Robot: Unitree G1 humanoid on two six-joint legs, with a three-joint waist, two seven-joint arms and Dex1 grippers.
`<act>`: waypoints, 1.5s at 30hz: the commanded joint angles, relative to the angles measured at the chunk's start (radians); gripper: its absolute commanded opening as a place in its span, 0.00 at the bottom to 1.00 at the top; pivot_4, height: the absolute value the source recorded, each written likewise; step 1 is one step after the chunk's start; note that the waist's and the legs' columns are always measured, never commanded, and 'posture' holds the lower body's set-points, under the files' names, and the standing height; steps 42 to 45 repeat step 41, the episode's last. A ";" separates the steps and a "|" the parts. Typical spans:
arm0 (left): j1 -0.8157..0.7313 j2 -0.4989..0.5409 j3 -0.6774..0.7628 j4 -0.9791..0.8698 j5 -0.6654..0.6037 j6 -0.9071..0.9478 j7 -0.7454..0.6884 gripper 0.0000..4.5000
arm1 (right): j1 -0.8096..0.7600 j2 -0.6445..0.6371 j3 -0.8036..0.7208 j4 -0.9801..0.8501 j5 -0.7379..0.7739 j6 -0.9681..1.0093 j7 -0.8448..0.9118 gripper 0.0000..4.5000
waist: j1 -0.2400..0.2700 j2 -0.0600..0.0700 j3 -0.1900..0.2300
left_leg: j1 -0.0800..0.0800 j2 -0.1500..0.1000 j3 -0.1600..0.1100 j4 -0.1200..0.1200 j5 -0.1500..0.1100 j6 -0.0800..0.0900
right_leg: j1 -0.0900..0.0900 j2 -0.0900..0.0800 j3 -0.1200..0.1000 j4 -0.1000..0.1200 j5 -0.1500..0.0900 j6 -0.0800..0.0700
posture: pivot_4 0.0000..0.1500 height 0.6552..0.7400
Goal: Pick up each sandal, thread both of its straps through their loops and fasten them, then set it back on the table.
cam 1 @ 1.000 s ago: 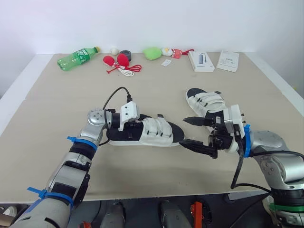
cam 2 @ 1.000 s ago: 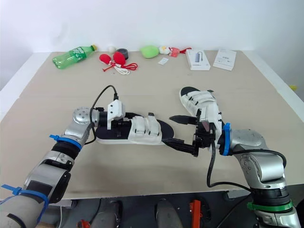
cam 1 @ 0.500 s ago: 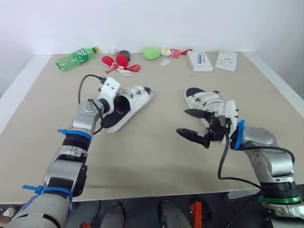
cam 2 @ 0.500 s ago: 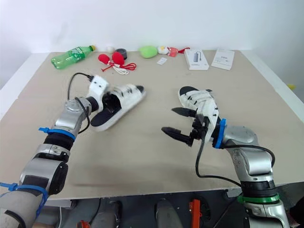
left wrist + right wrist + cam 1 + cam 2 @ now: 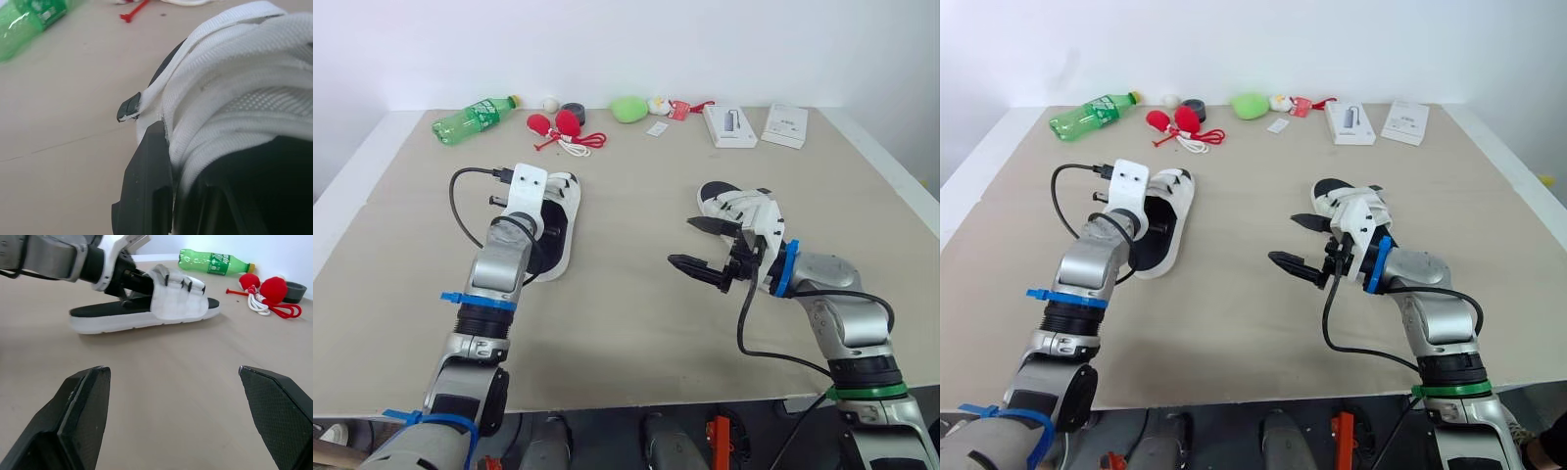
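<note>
One white-strapped sandal with a black footbed (image 5: 554, 233) lies sole down on the table's left half, its toe pointing toward the far edge. My left gripper (image 5: 538, 206) reaches in from the heel end and is shut on its straps (image 5: 230, 93); one black finger (image 5: 146, 181) presses against the webbing. The second sandal (image 5: 736, 208) rests on the right half. Just in front of it hovers my right gripper (image 5: 682, 242), open with nothing between its fingers (image 5: 80, 406). The right wrist view shows the held sandal (image 5: 161, 303) and the left gripper (image 5: 128, 280) side on.
Along the far edge lie a green bottle (image 5: 473, 118), red balls with a cord (image 5: 558, 125), a black roll (image 5: 572, 113), a green lump (image 5: 626, 109) and two white boxes (image 5: 728, 124) (image 5: 784, 125). A bare stretch of table (image 5: 626, 294) separates the arms.
My left arm has swung the sandal from the table's middle to the left and turned its toe toward the far edge. The right gripper has pulled back toward the second sandal, still open.
</note>
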 commanded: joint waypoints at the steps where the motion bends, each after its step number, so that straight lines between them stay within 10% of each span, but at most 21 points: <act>1: 0.009 0.021 -0.022 -0.075 0.020 0.018 -0.025 0.01 | -0.023 -0.005 -0.021 0.000 0.018 -0.006 0.012 1.00 | 0.000 0.000 0.000 | 0.000 0.000 0.000 0.000 0.001 -0.001 | 0.000 0.000 0.000 0.000 0.000 0.001 | 1.00 1.00; 6: 0.017 0.019 -0.024 -0.073 0.020 0.039 -0.037 0.01 | -0.024 -0.010 -0.027 -0.002 0.034 0.011 0.023 1.00 | 0.000 0.000 0.000 | 0.000 0.000 0.000 0.001 0.002 -0.003 | 0.001 0.000 0.000 0.000 0.001 0.003 | 1.00 1.00; 16: 0.036 0.021 0.031 -0.156 -0.094 0.064 -0.159 0.98 | -0.011 -0.010 -0.020 -0.009 0.030 0.008 0.033 1.00 | 0.000 0.000 0.000 | 0.000 0.000 0.000 0.000 0.002 -0.003 | 0.001 0.000 0.000 0.000 0.001 0.003 | 1.00 1.00; 29: 0.261 0.314 0.169 -0.314 -0.501 -0.282 -0.883 0.98 | 0.123 -0.136 -0.085 -0.106 0.095 0.013 0.157 1.00 | 0.001 0.000 0.000 | 0.001 0.001 0.001 0.000 0.002 -0.003 | 0.001 0.000 0.000 0.000 0.000 0.001 | 1.00 1.00; 32: 0.261 0.339 0.046 -0.252 -0.433 -0.400 -0.997 0.98 | 0.157 -0.181 -0.100 -0.106 0.105 0.014 0.196 1.00 | 0.003 0.000 0.000 | 0.001 0.001 0.003 0.002 0.002 -0.003 | 0.003 -0.001 0.000 0.000 -0.002 -0.002 | 1.00 1.00; 45: 0.230 0.290 -0.099 -0.255 -0.431 -0.460 -1.089 0.98 | 0.227 -0.212 -0.129 -0.125 0.093 -0.003 0.193 1.00 | -0.003 0.001 0.000 | 0.002 0.003 0.004 0.003 0.002 -0.003 | 0.002 0.000 0.000 0.000 0.000 0.000 | 1.00 1.00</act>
